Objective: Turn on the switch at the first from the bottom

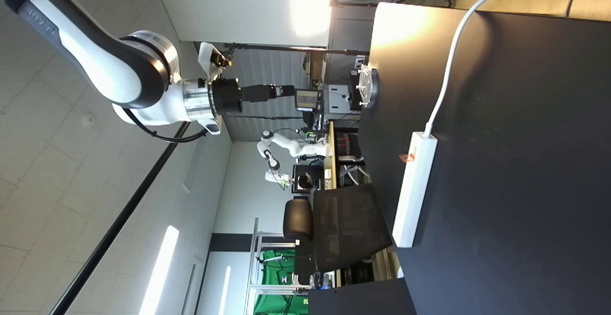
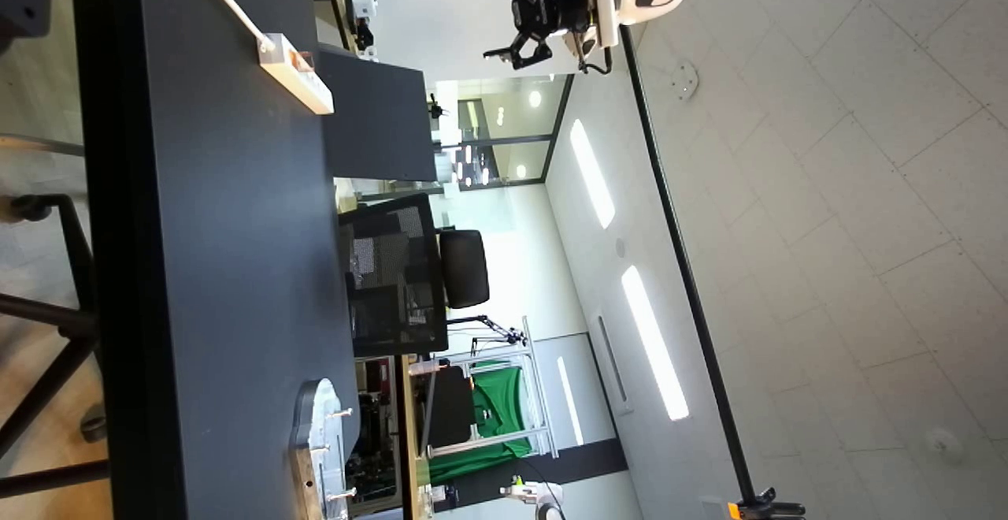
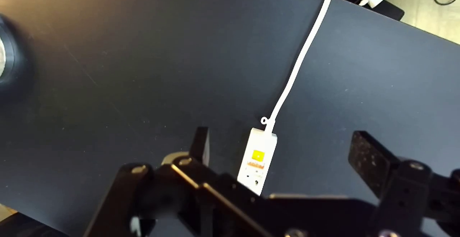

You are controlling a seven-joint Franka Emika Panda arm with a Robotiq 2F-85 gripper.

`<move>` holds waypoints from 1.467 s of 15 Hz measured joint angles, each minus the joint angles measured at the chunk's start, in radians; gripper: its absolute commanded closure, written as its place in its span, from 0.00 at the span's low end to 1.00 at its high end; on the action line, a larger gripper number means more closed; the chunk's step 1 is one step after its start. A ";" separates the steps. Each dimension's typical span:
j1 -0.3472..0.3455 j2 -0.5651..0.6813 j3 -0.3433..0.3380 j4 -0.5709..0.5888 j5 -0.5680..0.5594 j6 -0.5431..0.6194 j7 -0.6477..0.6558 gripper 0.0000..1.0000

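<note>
A white power strip [image 1: 415,193] lies on the dark table [image 1: 520,162] in both exterior views, which are turned on their side. It also shows in the wrist view [image 3: 264,140], its lower part hidden behind my gripper. Near its cable end is a switch with a yellow square [image 3: 258,155] and an orange band beside it. In the exterior views this part looks like a small orange piece [image 1: 406,157] standing out from the strip, also [image 2: 305,61]. My gripper [image 2: 490,20] is open and empty, well above the table. In the wrist view its fingers [image 3: 280,146] stand wide apart.
A white cable [image 1: 451,57] runs from the strip over the table edge. A round clear base with several pegs [image 2: 327,441] stands on the table away from the strip. A black mesh chair [image 2: 398,276] and another dark tabletop [image 2: 378,118] are beyond the table.
</note>
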 measured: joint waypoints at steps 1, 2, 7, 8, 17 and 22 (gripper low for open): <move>0.000 0.009 0.002 0.000 0.000 0.020 0.000 0.00; 0.000 0.024 0.005 0.001 0.002 0.044 0.000 0.00; 0.000 0.188 0.028 0.042 0.079 0.196 -0.044 0.25; -0.002 0.230 0.033 0.059 0.103 0.225 -0.059 0.27; -0.077 0.591 0.093 0.274 0.305 0.235 -0.060 0.89; -0.120 0.721 0.122 0.376 0.336 0.205 -0.059 1.00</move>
